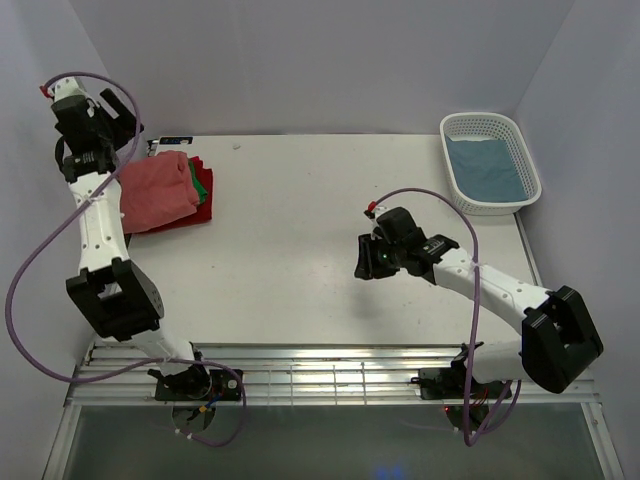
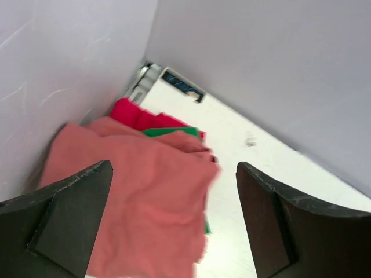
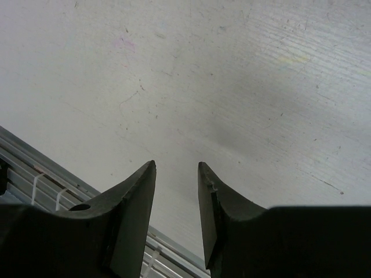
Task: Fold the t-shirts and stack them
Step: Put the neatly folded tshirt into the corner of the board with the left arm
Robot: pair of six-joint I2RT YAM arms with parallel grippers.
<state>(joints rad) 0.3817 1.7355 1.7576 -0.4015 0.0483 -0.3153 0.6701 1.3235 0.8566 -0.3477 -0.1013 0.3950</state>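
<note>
A stack of folded t-shirts lies at the table's back left corner. The pinkish-red shirt [image 1: 155, 190] is on top, with the green shirt [image 1: 204, 183] and the dark red shirt [image 1: 190, 214] showing under its right edge. In the left wrist view the pink shirt [image 2: 139, 197] fills the lower left, with green [image 2: 171, 132] and red [image 2: 136, 114] edges behind it. The grey-blue shirt [image 1: 485, 166] lies in the white basket. My left gripper [image 1: 122, 124] [image 2: 174, 167] is open and empty, raised above the stack. My right gripper [image 1: 366, 258] [image 3: 177, 164] is slightly open and empty over bare table.
The white lattice basket [image 1: 519, 140] stands at the back right corner. Walls close in the table at the left, back and right. A slatted metal rail [image 1: 330, 375] runs along the near edge. A small dark object [image 2: 182, 87] lies by the back wall.
</note>
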